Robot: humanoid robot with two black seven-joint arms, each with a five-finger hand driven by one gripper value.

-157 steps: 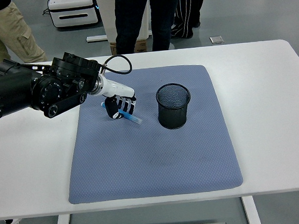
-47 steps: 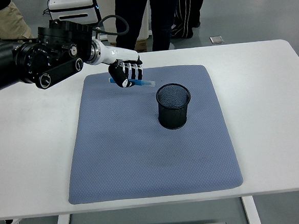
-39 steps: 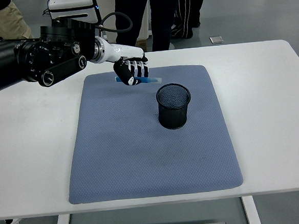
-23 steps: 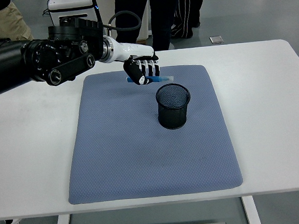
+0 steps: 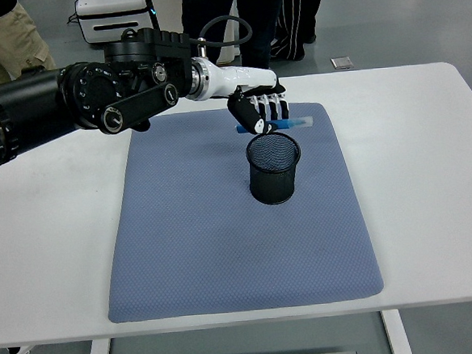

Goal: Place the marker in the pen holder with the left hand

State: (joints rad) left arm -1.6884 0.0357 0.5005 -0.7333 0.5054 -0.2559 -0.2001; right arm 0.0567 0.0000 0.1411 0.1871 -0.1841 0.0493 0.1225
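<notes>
My left hand (image 5: 262,113) is shut on a blue marker (image 5: 291,124), which lies nearly level and points right. The hand hovers just above the far rim of the black mesh pen holder (image 5: 273,168). The holder stands upright near the middle of the blue-grey mat (image 5: 223,226). My left arm (image 5: 76,95) reaches in from the left edge across the table's far side. The right hand is out of view.
The mat lies on a white table (image 5: 429,155). Several people's legs (image 5: 209,25) stand beyond the table's far edge, and a white machine (image 5: 115,11) sits on the floor behind.
My left hand has carried the marker up off the mat and rightward, from the mat's left part to just above the holder's rim.
</notes>
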